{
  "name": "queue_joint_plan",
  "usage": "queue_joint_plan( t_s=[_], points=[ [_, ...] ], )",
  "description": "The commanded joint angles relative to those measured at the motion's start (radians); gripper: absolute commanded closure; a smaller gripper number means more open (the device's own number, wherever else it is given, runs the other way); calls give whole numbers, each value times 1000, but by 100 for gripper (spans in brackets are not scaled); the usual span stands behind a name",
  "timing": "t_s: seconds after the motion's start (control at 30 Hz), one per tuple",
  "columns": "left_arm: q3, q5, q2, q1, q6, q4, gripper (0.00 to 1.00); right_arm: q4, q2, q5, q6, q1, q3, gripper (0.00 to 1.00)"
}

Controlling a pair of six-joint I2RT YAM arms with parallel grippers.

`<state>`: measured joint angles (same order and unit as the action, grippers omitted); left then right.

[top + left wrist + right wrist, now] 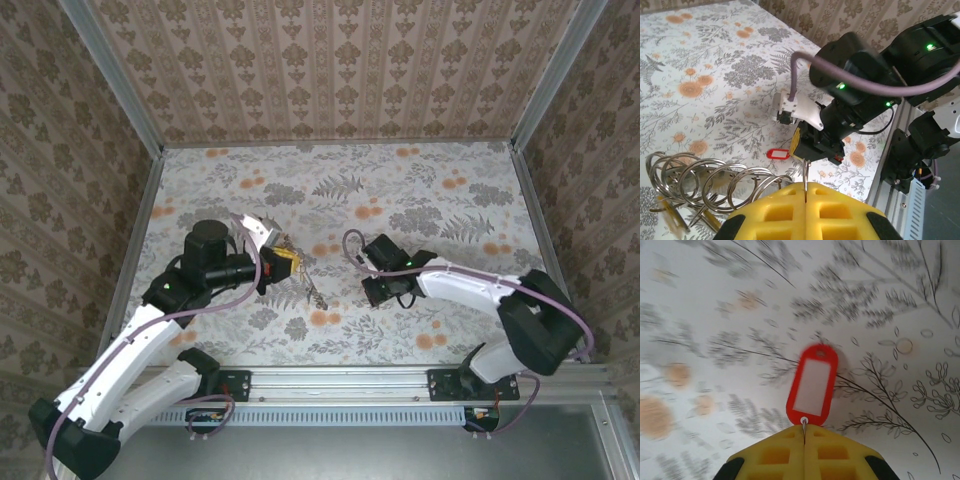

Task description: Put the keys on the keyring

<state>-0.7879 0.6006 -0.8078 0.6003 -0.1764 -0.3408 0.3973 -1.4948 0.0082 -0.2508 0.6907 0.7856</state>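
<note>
My left gripper (805, 186) has its yellow fingers shut on the thin metal keyring (806, 172), seen edge-on. Several linked metal rings (705, 180) trail to its left over a yellowish tag (670, 212). In the top view that gripper (280, 262) is left of centre, with the rings (308, 288) beside it. My right gripper (804, 429) is shut on the small metal loop of a red key (812, 385) with a white label. The red key (777, 153) hangs close to the table under the right gripper (385, 285), a short way from the keyring.
The floral tablecloth (420, 200) stretches back to patterned walls on three sides. An aluminium rail (340, 382) with both arm bases runs along the near edge. The right arm's black wrist and purple cable (850, 85) sit just beyond the left fingers.
</note>
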Motion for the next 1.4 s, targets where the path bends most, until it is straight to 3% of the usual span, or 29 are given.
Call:
queue_joint_plan(
  t_s=[0.0, 0.1, 0.43, 1.37],
  points=[
    [4, 5, 11, -11, -18, 69, 100, 32, -71, 96, -43, 12, 41, 100],
    [8, 10, 16, -20, -16, 70, 100, 26, -101, 102, -43, 15, 61, 97],
    [33, 67, 4, -45, -32, 119, 100, 82, -19, 115, -27, 12, 76, 69],
    [40, 83, 23, -54, -38, 134, 100, 132, -157, 74, -5, -8, 169, 74]
  ],
)
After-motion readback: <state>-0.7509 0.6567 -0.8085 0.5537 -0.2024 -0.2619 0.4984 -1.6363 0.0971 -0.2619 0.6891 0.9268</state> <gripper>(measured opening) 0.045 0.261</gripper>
